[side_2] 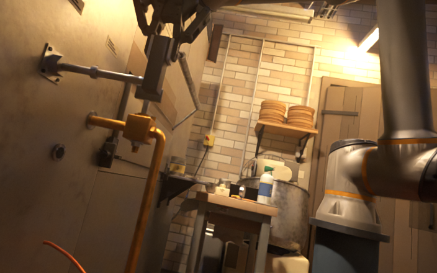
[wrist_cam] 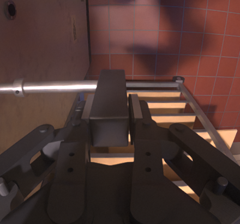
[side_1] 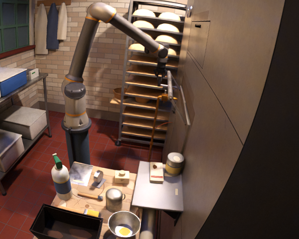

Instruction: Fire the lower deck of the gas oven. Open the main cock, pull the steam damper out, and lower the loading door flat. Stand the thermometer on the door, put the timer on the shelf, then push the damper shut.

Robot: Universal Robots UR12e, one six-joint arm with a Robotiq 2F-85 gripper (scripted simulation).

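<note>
My gripper (wrist_cam: 109, 112) (side_1: 160, 81) (side_2: 157, 51) hangs down beside the oven's front wall, and the dark block handle (wrist_cam: 109, 106) (side_2: 154, 69) of the steam damper is held between its closed fingers. The damper's steel rod (wrist_cam: 54, 87) (side_2: 94, 73) runs from the handle into the wall. Below sits the yellow gas cock (side_2: 138, 128) (side_1: 165, 97) on its pipe. The loading door (side_1: 182, 103) is still shut. On the worktable lie the round thermometer (side_1: 98, 176) and the cream timer (side_1: 122, 176). The grey shelf (side_1: 158, 189) juts from the oven.
The oven wall (side_2: 20, 135) is right beside my gripper, with the door's long handle bar (side_1: 169, 85) close by. The bread rack (side_1: 149, 77) stands behind. A spray bottle (side_1: 61, 180), a metal mug (side_1: 113, 199) and a bowl (side_1: 124, 223) crowd the table.
</note>
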